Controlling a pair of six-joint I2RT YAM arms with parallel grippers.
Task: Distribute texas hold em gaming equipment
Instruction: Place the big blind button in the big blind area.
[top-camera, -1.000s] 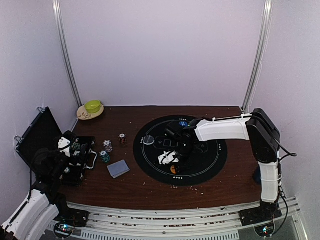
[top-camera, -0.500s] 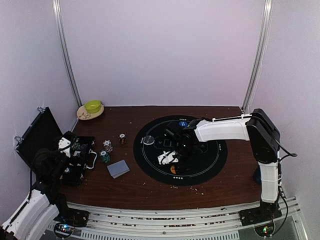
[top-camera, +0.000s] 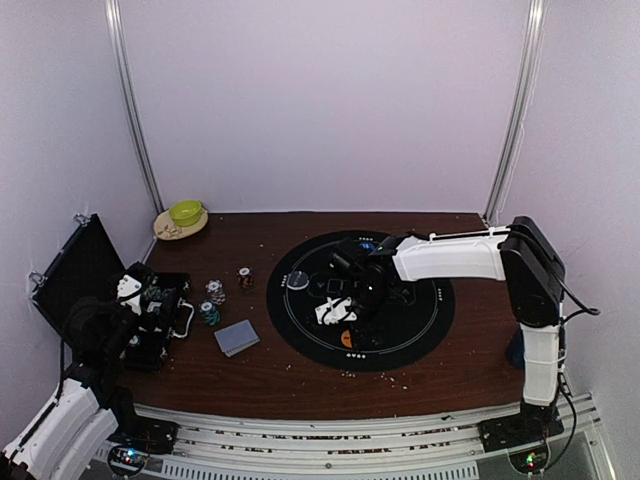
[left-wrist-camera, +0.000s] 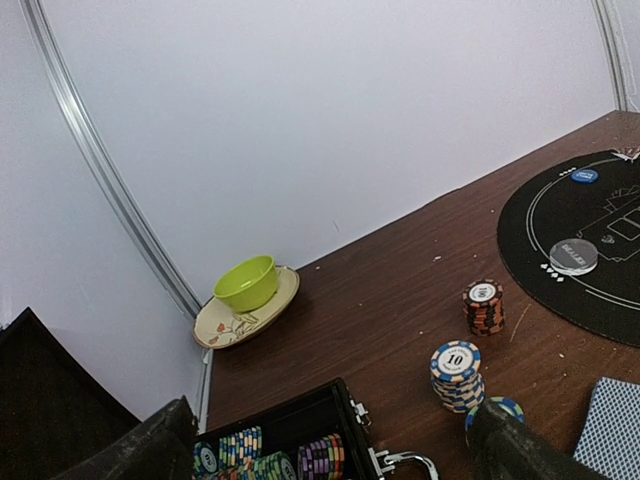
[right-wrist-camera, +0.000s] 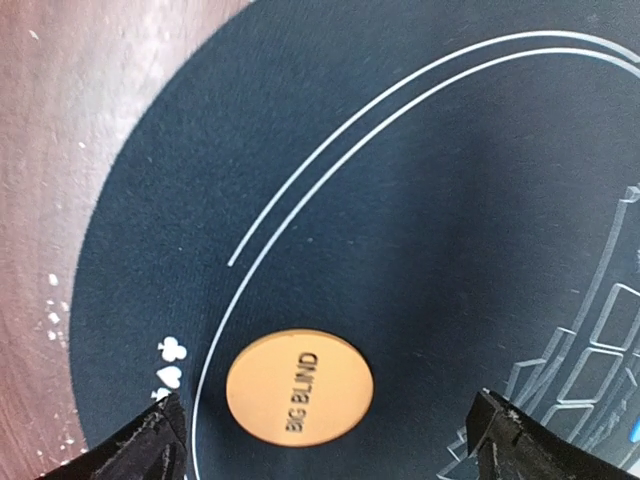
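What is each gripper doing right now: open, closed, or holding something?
Left gripper: open, holding nothing.
Right gripper: open, empty, over the orange Big Blind button on the black mat.

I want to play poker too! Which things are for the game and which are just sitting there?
For the game: orange Big Blind button, chip stacks, card deck, blue button.
Just sitting there: green bowl, plate under it.
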